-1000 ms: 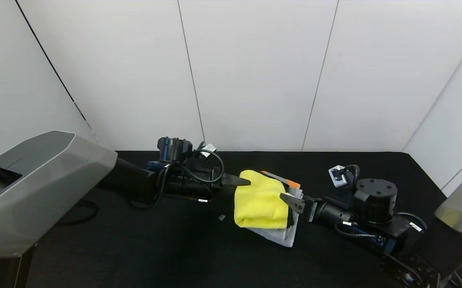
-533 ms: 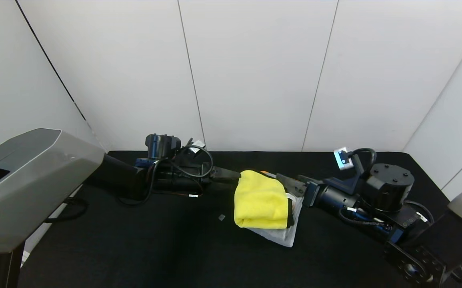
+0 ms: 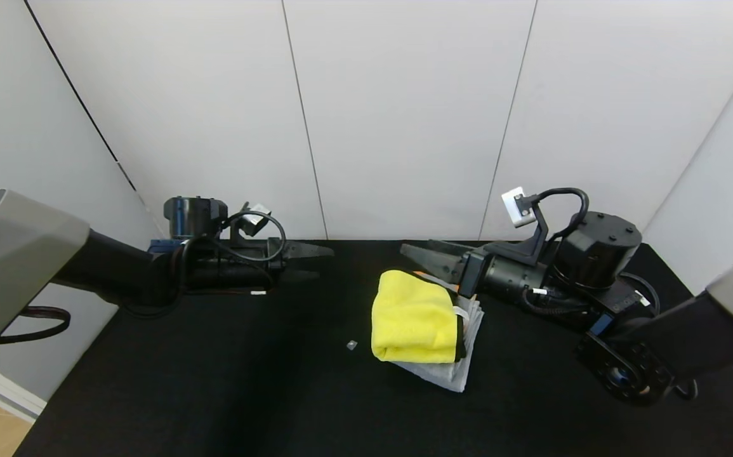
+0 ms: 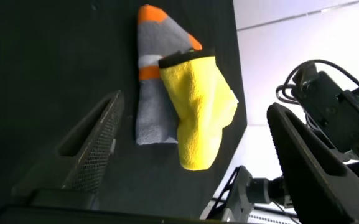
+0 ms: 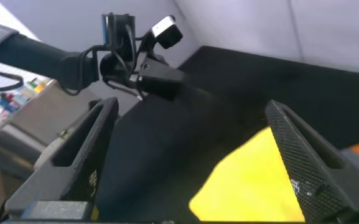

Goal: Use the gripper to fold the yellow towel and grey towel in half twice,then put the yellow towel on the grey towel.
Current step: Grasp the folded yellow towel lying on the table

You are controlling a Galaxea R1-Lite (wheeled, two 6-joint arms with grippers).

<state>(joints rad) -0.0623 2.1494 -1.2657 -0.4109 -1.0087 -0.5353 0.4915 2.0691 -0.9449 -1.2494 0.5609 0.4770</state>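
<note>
The yellow towel (image 3: 414, 316) lies folded on top of the folded grey towel (image 3: 452, 373) in the middle of the black table. In the left wrist view, the grey towel (image 4: 153, 115) shows its orange stripes beside the yellow towel (image 4: 201, 106). My left gripper (image 3: 323, 262) hovers open to the left of the stack, apart from it, holding nothing. My right gripper (image 3: 417, 248) hangs open high above the right side of the stack, empty. The right wrist view shows the yellow towel (image 5: 260, 180) below its fingers.
A small pale scrap (image 3: 351, 344) lies on the black table (image 3: 214, 381) left of the towels. White wall panels stand close behind. The table's left edge (image 3: 30, 406) drops to the floor.
Both grippers have drawn back from the towel stack: the left one moved left and up and opened wider, the right one rose high above the stack. The towels stayed put.
</note>
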